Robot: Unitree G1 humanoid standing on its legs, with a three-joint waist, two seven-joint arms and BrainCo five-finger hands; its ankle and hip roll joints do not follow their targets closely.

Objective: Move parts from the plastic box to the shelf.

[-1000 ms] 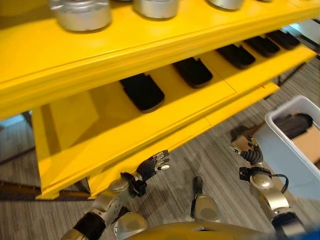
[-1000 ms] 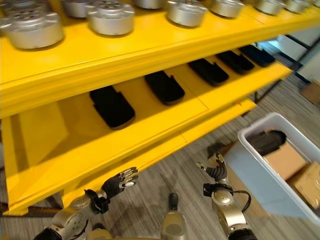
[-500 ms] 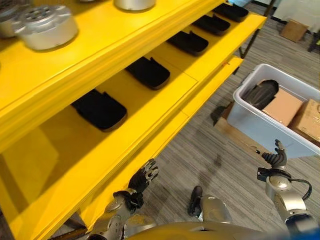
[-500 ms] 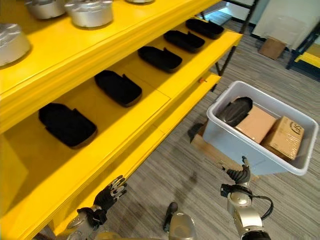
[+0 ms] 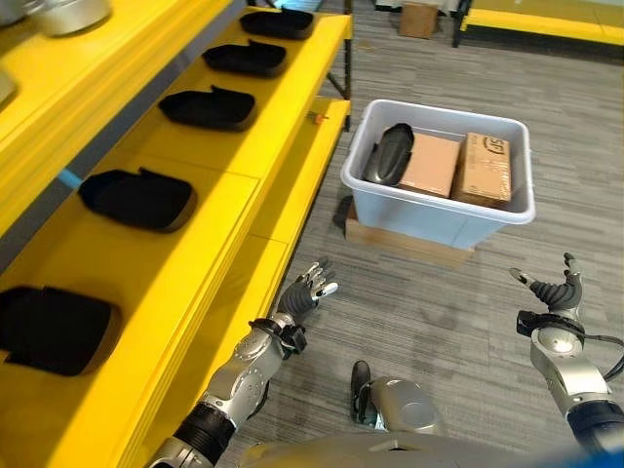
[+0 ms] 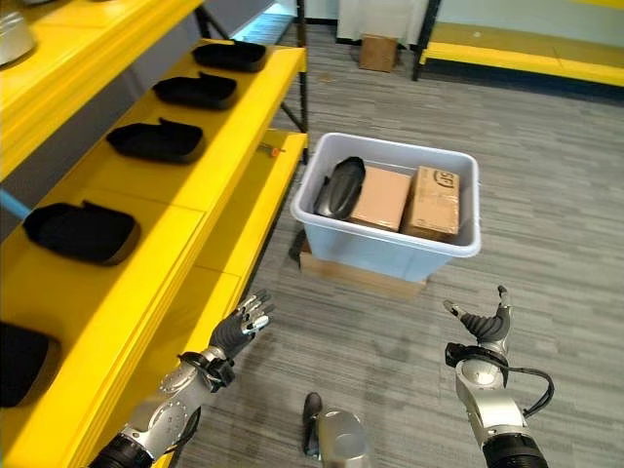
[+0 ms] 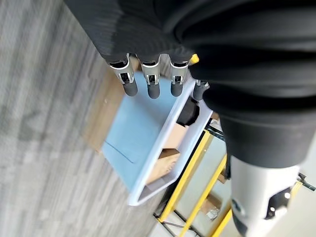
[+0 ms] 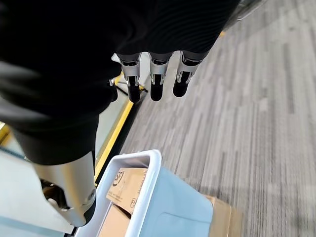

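Observation:
A pale plastic box (image 5: pixel 441 212) stands on the floor on a flat wooden board. Inside it lie a black moulded part (image 5: pixel 388 154) at its left end and two cardboard cartons (image 5: pixel 429 164) beside it. The yellow shelf (image 5: pixel 210 166) runs along the left, with several black parts (image 5: pixel 136 199) lined up on its middle level. My left hand (image 5: pixel 305 292) hovers low over the floor beside the shelf's bottom edge, fingers straight, empty. My right hand (image 5: pixel 553 295) is held up over the floor right of the box, fingers spread, empty. The box (image 7: pixel 143 148) also shows past my left hand's fingers (image 7: pixel 150 87).
Silver round parts (image 5: pixel 60 12) sit on the shelf's top level. Grey carpet (image 5: pixel 439 312) lies between me and the box. A small carton (image 5: pixel 419 18) and another yellow rack (image 5: pixel 541 19) stand at the far side of the room.
The camera has swung right, bringing the whole box into view ahead. Both hands stay open and empty; the right one is still raised with fingers spread.

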